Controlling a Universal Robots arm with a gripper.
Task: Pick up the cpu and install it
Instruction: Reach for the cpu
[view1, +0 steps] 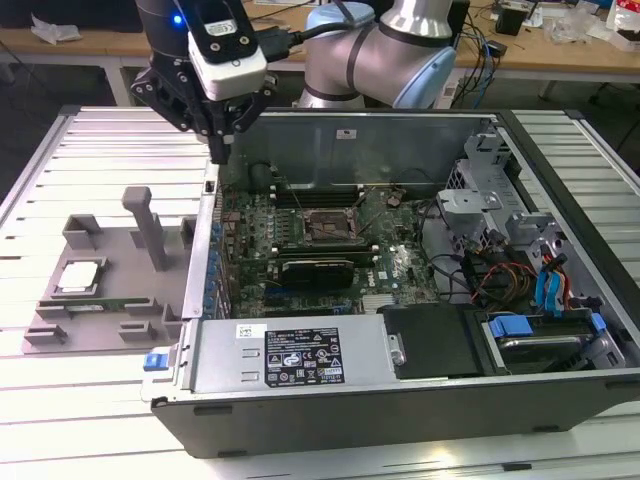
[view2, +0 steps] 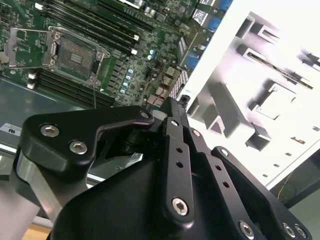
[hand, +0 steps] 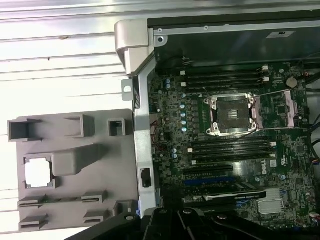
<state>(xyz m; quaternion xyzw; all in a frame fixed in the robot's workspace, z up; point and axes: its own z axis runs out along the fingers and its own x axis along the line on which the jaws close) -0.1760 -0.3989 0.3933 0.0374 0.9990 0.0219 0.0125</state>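
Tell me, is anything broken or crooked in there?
Nothing stands out. The cpu lies flat in its pocket on the grey tray beside the computer case, and the motherboard socket is open and empty. The gripper hangs above the case's edge.

We note an open grey metal computer case (view1: 400, 415) lying on the ribbed aluminium surface (view1: 100, 140), its green motherboard (view1: 250, 250) exposed. A grey moulded plastic fixture tray (view1: 110, 250) sits just beside the case on the exterior view's left. Blue flat cables (view1: 548, 290) lie inside at that view's right.
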